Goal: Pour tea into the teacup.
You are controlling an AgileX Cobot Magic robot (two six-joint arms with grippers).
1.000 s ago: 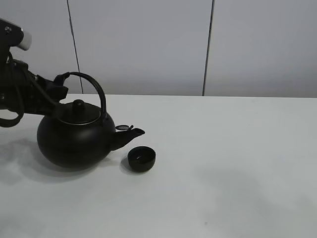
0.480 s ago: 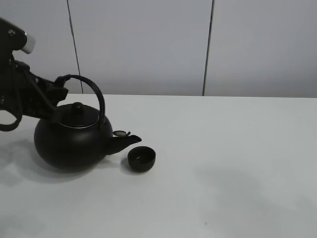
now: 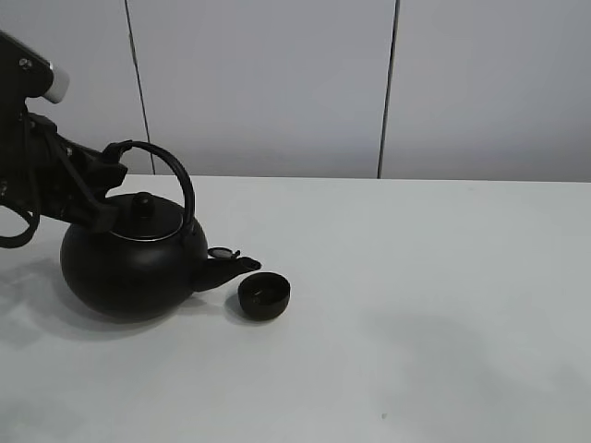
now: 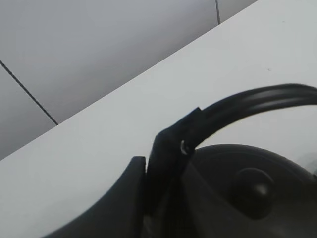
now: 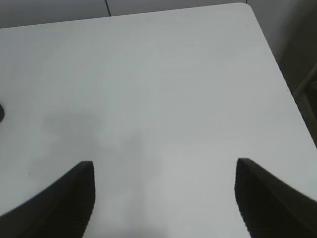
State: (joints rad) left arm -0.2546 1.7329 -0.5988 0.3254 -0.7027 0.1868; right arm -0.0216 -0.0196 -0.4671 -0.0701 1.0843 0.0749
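A tiny black teacup (image 3: pixel 264 296) with no handle sits on the white table (image 3: pixel 443 305), a little left of centre in the lower half of the high view; its inside is glossy, and I cannot tell whether any tea is in it. Just to its left is a big round black kettle (image 3: pixel 129 268), close to level and low against the table; its spout (image 3: pixel 231 269) points at the cup, with the tip just beside the rim and not over it.

My left gripper (image 4: pixel 168 153) is clamped shut on the kettle's arched handle (image 3: pixel 164 159), at the end away from the spout, near the upper left of the high view. My right gripper (image 5: pixel 163 198) hangs with its jaws apart over bare table and holds nothing; the high view does not show it.

As I judge it, the spout must sit above the cup's mouth before any tilt; the cup is far smaller than the kettle, so the aim is narrow. I would lift slightly, shift right, then tip slowly about the spout; a fast tilt could overshoot the rim or nudge the cup away; the grip must not let the handle swivel.
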